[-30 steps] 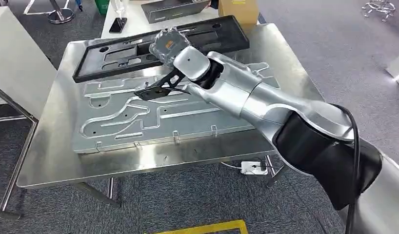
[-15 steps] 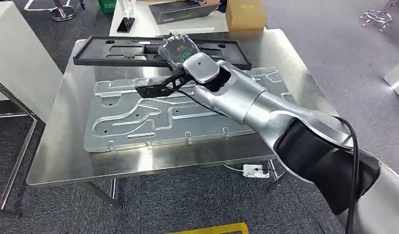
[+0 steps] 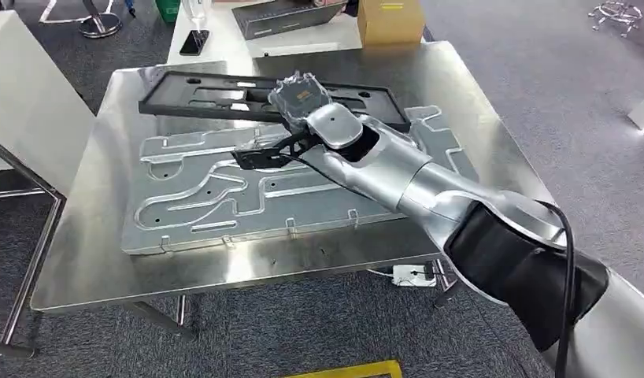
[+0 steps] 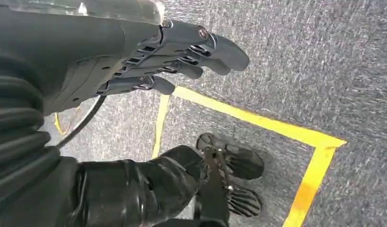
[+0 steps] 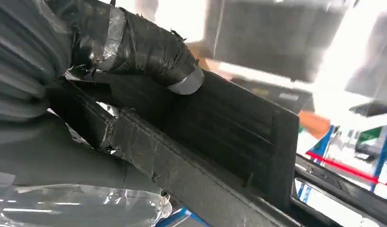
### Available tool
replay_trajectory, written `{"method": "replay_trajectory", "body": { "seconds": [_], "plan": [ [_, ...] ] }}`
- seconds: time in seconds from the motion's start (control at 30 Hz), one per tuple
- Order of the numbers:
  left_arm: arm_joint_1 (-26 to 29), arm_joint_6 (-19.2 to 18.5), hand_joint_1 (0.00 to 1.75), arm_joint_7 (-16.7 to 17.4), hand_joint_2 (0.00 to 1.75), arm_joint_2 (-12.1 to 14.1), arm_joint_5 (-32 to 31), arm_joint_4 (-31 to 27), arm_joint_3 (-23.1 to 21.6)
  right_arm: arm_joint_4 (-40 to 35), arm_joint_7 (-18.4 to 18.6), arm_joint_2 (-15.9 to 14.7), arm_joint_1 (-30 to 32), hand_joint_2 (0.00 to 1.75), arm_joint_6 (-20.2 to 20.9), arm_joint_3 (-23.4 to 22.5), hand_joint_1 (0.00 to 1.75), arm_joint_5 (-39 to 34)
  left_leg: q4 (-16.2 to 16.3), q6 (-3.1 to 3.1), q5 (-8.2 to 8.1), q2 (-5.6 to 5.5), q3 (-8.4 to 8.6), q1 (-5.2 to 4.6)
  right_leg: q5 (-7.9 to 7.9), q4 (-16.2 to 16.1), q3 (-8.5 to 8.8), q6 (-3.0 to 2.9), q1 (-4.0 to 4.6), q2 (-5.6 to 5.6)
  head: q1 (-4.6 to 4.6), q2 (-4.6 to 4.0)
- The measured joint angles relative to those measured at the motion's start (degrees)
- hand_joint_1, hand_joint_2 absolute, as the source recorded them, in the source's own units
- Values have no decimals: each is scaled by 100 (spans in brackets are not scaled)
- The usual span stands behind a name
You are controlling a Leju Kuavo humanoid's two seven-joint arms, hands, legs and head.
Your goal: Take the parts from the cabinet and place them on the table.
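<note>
A long black frame (image 3: 260, 155) sits toward the upper middle of the head view, clamped in the right hand (image 3: 299, 130), whose taped thumb (image 5: 149, 47) presses on its ribbed face, just above the grey metal panel (image 3: 216, 197) on the steel table (image 3: 83, 252). The left hand (image 4: 135, 61) hangs over grey carpet with yellow tape (image 4: 258, 120), fingers (image 4: 201, 45) together, straight and holding nothing.

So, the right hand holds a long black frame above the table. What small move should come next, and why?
Probably lower the right hand a little and release. It grips the black part just over the silver plate on the table, so the part seems not yet set down.
</note>
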Motion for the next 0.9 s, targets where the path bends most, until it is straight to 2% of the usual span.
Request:
{"method": "replay_trajectory", "body": {
  "seconds": [0.07, 0.1, 0.13, 0.23, 0.27, 0.3, 0.33, 0.4, 0.43, 0.47, 0.5, 0.57, 0.6, 0.63, 0.8, 0.87, 0.9],
  "plan": [
    [-8, -2, 0, -20, 175, 13, 2, 0, -4, 2, 0, -9, 15, 175, -2, -2, 175, 4, -1062, -17, 557, 10, 485, 25, -59, 68, 9, 49, -23, 5, -4, 0],
    [-17, -2, 0, -31, 175, 13, 4, 0, -4, 2, 0, -20, 9, 175, -2, -7, 175, 9, -1288, -18, 448, 7, 634, 12, -84, 82, -1, 77, -15, 9, -7, 0],
    [-20, -4, 0, -37, 175, 26, 9, 0, -9, 7, 0, -39, 8, 175, -2, -13, 175, 11, -1383, 47, 465, -10, 654, -24, -94, 116, -24, 103, 3, 13, -22, 0],
    [-12, -17, 0, -48, 175, 28, -6, 0, -15, 15, 0, -63, 75, 175, -2, -24, 175, 39, -1344, 138, 458, -8, 636, -36, -83, 78, -13, 182, -13, 16, -11, 0],
    [-17, -17, 0, -46, 175, 28, -9, 0, -15, 17, -2, -74, 96, 175, -2, -24, 175, 63, -1390, 186, 484, -1, 666, -16, -107, 86, -17, 222, 5, 16, -11, 0],
    [-20, -17, 0, -46, 175, 28, -15, 0, -17, 22, -4, -92, 121, 175, -4, -24, 175, 85, -1424, 215, 497, 0, 694, -10, -219, 237, -80, 239, -22, 8, -7, 0],
    [-20, -20, 0, -46, 175, 28, -17, 0, -17, 26, -7, -92, 136, 175, -4, -28, 175, 92, -1428, 247, 493, 3, 699, -12, -420, 571, -230, 249, -16, -7, 4, 0],
    [-26, -22, 0, -24, 175, 31, -17, 0, -20, 33, -9, -92, 214, 175, -20, -37, 175, 109, -1426, 269, 488, 6, 699, -25, -795, 1456, -662, 258, -19, -9, 2, 0],
    [-25, -22, 0, -15, 175, 28, -17, 0, -22, 37, -9, -92, 289, 175, -33, -37, 175, 116, -1423, 277, 483, 6, 700, -29, -877, 1807, -848, 255, -18, -9, 2, 0],
    [-25, -22, 0, -9, 175, 26, -20, 0, -26, 44, -11, -92, 355, 175, -37, -37, 175, 116, -1417, 282, 478, 1, 705, -30, -809, 1850, -893, 249, -18, -9, 5, 0],
    [-24, -15, 0, 4, 175, 26, -22, 0, -33, 52, -13, -92, 403, 175, -37, -37, 175, 116, -1408, 286, 471, -9, 709, -30, -624, 1635, -804, 232, -18, -9, 4, 0],
    [-25, -11, 0, 7, 175, 26, -22, 0, -50, 66, -13, -92, 406, 175, -39, -39, 175, 120, -1368, 267, 444, -26, 715, -30, -119, 682, -358, 171, -10, -8, 4, 0],
    [-25, -11, 0, 18, 175, 26, -22, 0, -50, 70, -13, -92, 391, 175, -46, -48, 175, 136, -1356, 240, 423, -27, 710, -28, -32, 226, -170, 136, 6, -7, 4, 0],
    [-26, -7, 0, 22, 175, 26, -22, 0, -50, 70, -17, -90, 384, 175, -57, -61, 175, 149, -1333, 218, 417, -31, 681, -68, -75, 144, -82, 137, 35, -6, -2, 0],
    [-24, -7, 0, 31, 175, 26, -20, 0, -52, 70, -24, -90, 385, 175, -59, -63, 175, 153, -1333, 206, 421, -28, 681, -55, -60, 135, -90, 134, 31, 1, -2, 0],
    [-22, -7, 0, 37, 175, 26, -9, 0, -55, 72, -33, -90, 400, 175, -61, -63, 175, 160, -1349, 166, 438, -29, 683, -47, -56, 137, -94, 126, 41, 4, -7, 0],
    [-16, -7, 0, 66, 175, 26, 42, 0, -57, 83, -44, -96, 414, 175, -61, -63, 175, 170, -1384, 88, 424, -37, 704, -39, -20, 53, -50, 54, 24, -5, 0, 0]
  ]
}}
